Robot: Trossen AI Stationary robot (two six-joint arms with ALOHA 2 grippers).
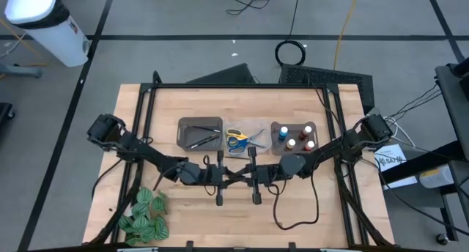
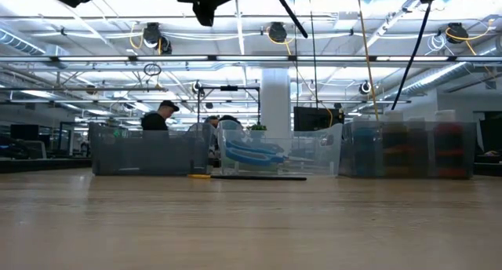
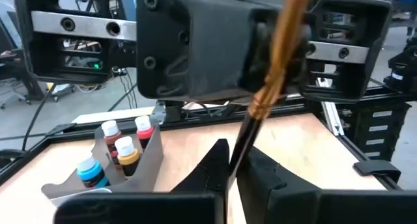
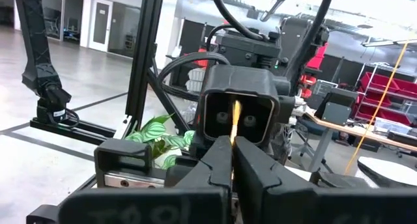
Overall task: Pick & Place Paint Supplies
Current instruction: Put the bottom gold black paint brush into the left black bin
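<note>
A thin paintbrush (image 3: 270,87) with a gold band and a dark tip is held up in the air over the middle of the table (image 1: 322,215), between the two arms. The left gripper (image 3: 231,175) has its two fingers squeezed together on the dark end of the brush. The right gripper (image 4: 232,160) has its fingers pressed together too, and a thin gold line, the brush seen end on, shows right between them, so both grippers seem to hold the same brush. From above, the two grippers face each other nose to nose, just in front of the bins. Behind them is a row of three bins. The grey bin (image 1: 200,132) on the left has more dark brushes (image 1: 205,140) lying in it. The clear bin (image 1: 246,138) in the middle holds the scissors (image 1: 238,141), with blue and yellow handles showing. The bin on the right (image 1: 277,141) holds the small paint bottles (image 1: 297,138), standing up, blue, orange and red-brown with white caps. A green striped leafy bunch (image 1: 143,215) lies at the near left corner of the table, well apart from the bins. Far back in the room, a person (image 2: 159,115) can be seen past the bins.
</note>
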